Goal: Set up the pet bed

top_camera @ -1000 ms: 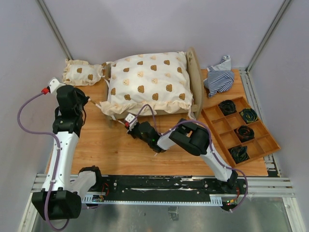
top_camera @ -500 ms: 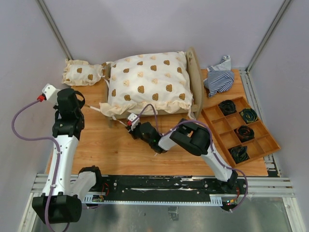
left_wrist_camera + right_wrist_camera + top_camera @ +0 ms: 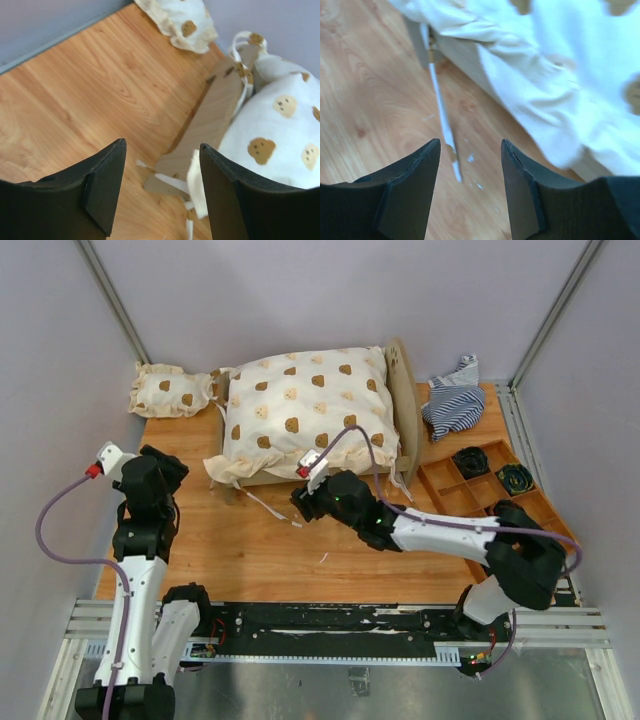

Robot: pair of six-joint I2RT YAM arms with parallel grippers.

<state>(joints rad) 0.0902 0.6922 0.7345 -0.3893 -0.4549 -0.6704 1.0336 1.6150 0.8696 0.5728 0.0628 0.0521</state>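
Observation:
The pet bed (image 3: 403, 415) stands at the back middle of the table, its light-wood end boards showing at both ends. A big cream bear-print cushion (image 3: 305, 410) lies on it and hangs over the front edge. My left gripper (image 3: 172, 466) is open and empty, off the bed's near-left corner. The left wrist view shows the left end board (image 3: 220, 107) and cushion (image 3: 280, 125) ahead of that gripper (image 3: 161, 150). My right gripper (image 3: 301, 502) is open, just in front of the bed. Under it (image 3: 470, 145) a white tie strap (image 3: 440, 110) lies loose on the table.
A small bear-print pillow (image 3: 170, 392) lies at the back left corner. A striped cloth (image 3: 453, 400) is bunched at the back right. A compartmented wooden tray (image 3: 545, 536) with dark rolled items sits along the right edge, near my right arm's elbow.
Both grippers went from shut to open. The left gripper drew back from the bed's corner. The right arm swung its elbow out to the right, and the strap now lies free.

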